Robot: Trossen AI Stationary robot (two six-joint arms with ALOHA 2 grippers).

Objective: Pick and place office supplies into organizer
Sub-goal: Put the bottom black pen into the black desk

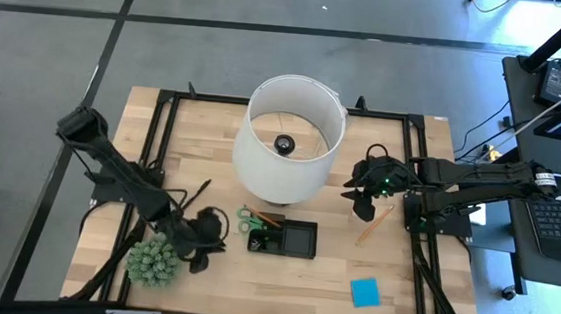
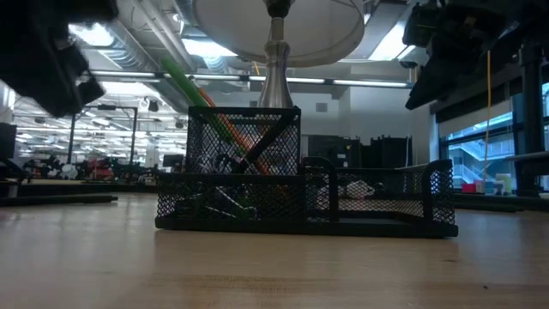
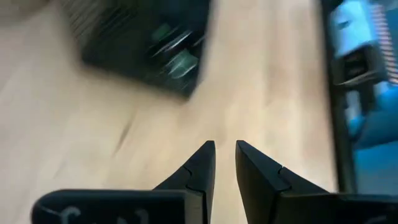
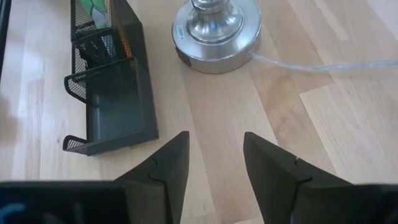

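The organizer is a black mesh tray on the table in front of the lamp, also in the low view and the right wrist view. Green-handled scissors and pens stand in its tall compartment. An orange pencil lies on the table, and a blue sticky-note pad lies near the near edge. My left gripper hovers left of the organizer, open by a narrow gap and holding nothing. My right gripper hangs open above the table, just beyond the pencil's far end.
A big white lampshade stands behind the organizer; its metal base and cable lie ahead of my right gripper. A spiky green plant ball sits beside my left arm. Bare wood lies between the organizer and the sticky pad.
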